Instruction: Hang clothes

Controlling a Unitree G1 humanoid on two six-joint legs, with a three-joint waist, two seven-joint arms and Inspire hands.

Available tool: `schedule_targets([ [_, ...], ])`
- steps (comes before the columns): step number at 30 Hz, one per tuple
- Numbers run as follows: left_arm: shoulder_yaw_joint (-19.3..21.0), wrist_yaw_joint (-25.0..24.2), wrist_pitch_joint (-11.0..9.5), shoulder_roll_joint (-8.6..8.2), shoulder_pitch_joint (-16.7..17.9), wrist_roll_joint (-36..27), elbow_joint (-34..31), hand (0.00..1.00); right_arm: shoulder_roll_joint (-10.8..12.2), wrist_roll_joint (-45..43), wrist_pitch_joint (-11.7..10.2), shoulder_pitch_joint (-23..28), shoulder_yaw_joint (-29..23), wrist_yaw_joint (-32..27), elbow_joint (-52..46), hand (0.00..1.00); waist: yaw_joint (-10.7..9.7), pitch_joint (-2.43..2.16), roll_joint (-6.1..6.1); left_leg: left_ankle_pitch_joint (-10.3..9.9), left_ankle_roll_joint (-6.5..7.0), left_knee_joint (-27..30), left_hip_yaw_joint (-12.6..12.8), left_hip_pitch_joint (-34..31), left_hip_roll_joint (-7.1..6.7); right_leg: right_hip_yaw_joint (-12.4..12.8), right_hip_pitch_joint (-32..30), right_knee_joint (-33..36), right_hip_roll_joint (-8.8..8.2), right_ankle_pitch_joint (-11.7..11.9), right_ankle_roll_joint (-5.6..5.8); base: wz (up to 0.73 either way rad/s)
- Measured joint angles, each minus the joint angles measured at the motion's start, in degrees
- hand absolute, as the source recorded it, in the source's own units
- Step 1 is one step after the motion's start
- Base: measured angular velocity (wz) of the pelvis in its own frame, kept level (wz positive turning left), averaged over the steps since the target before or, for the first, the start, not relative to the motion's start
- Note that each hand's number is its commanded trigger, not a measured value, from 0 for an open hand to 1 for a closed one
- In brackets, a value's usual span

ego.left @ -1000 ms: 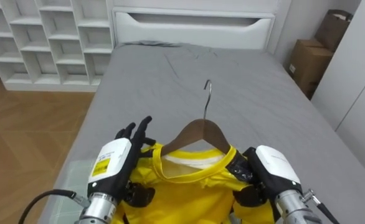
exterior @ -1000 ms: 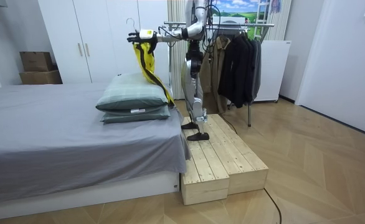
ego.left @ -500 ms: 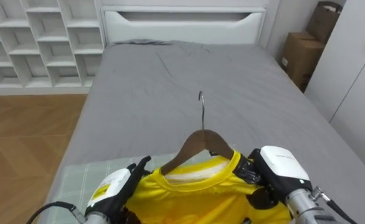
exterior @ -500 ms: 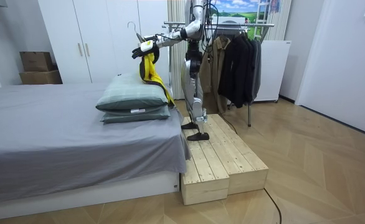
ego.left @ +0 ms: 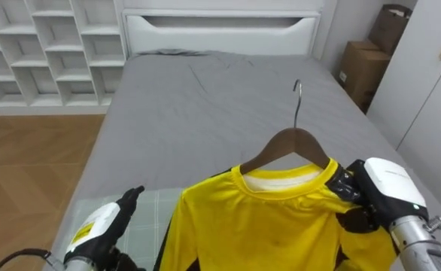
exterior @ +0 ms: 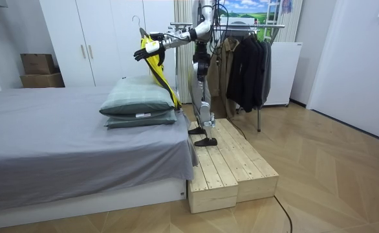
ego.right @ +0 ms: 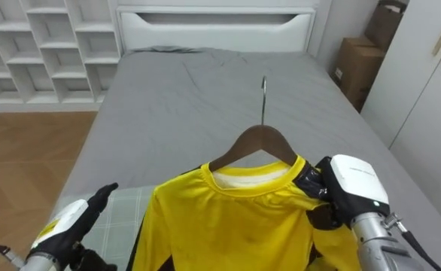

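Note:
A yellow shirt (ego.left: 273, 226) hangs on a wooden hanger (ego.left: 290, 142) whose metal hook (ego.left: 296, 96) stands upright. My right hand (ego.left: 382, 188) is at the shirt's right shoulder, its dark fingers curled round that end of the hanger through the cloth. At the lower left my left hand (ego.left: 100, 229) is apart from the shirt, with its fingers straight, above a green checked pillow (ego.left: 144, 214). In the room view I stand on a wooden platform (exterior: 231, 165) beside the bed, arms stretched out over the pillows (exterior: 138, 103), and the shirt (exterior: 154, 65) dangles from the right hand.
The grey bed (ego.left: 205, 98) stretches ahead to a white headboard (ego.left: 220, 30). A white shelf unit (ego.left: 47, 53) stands at the far left, cardboard boxes (ego.left: 363, 68) and wardrobe doors (ego.left: 435, 98) at the right. A clothes rack with dark garments (exterior: 244, 65) stands behind me.
My left hand has come off the shirt and dropped to the lower left. The right hand has carried the hanger and shirt to the right and higher.

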Motion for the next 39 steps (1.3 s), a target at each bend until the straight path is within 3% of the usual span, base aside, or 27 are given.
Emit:
schedule_targets([
  [14, 2.1, 0.3, -0.4, -0.01, 0.1, -1.0, 0.0, 0.0, 0.0, 0.0, 0.0, 0.0, 0.0, 0.0, 0.0, 1.0, 0.1, -0.01, -0.8, 0.0, 0.0, 0.0, -0.1, 0.0, 0.06, -0.1, 0.1, -0.1, -0.05, 0.0, 0.01, 0.0],
  [20, 2.7, 2.9, -0.9, -0.46, 2.7, -1.0, 2.7, 0.0, 0.0, -0.1, -0.1, 0.0, -0.8, -1.1, 0.0, 1.0, 0.2, -0.02, -0.78, 0.0, 0.0, 0.0, 0.1, 0.2, 0.11, 0.2, 0.2, -0.1, 0.0, 0.0, -0.01, -0.01],
  [26, 5.7, 4.8, -1.5, -2.26, 4.3, -2.9, 16.2, 0.0, 0.0, -0.4, -0.6, 0.0, -2.8, -1.6, -0.3, 1.0, 0.1, -0.02, -0.71, 0.0, -0.01, -0.3, 0.4, 0.9, 0.06, 0.4, 0.6, -0.1, 0.13, 0.0, -0.01, -0.01],
  [29, 7.3, 4.9, -1.4, -2.37, 5.8, -6.2, 24.6, 0.0, 0.0, -0.4, -0.6, 0.1, -4.9, -1.6, -2.0, 1.0, 0.0, -0.03, -0.7, 0.0, -0.01, -1.0, 0.4, 0.9, 0.04, 0.6, 0.3, -0.2, 0.36, 0.0, -0.02, -0.04],
  [33, 12.2, 5.0, -1.1, -3.02, 8.8, -12.1, 34.7, 0.0, 0.0, -0.4, -0.5, 1.1, -6.8, -1.6, -5.2, 1.0, 0.5, -0.11, -0.63, 0.0, -0.05, -1.6, 1.1, 1.4, 0.38, 1.7, 0.2, 0.1, 0.93, 0.0, -0.1, -0.11],
  [36, 14.4, 5.2, -0.2, -3.13, 10.2, -13.9, 42.2, 0.0, 0.0, -0.4, 0.1, 3.1, -8.3, -2.0, -8.4, 1.0, 1.4, -0.18, -0.57, -0.1, -0.13, -1.7, 1.6, 1.7, 0.46, 1.8, 0.2, 0.0, 0.94, 0.0, -0.1, -0.07],
  [39, 15.3, 5.0, 1.0, -3.65, 13.5, -14.3, 45.1, 0.0, 0.1, -0.4, 0.4, 4.9, -8.5, -2.0, -11.3, 1.0, 1.8, -0.22, -0.79, -0.1, -0.12, -2.0, 1.9, 1.7, 0.4, 2.2, 0.1, -0.1, 0.94, 0.0, -0.1, -0.05],
])
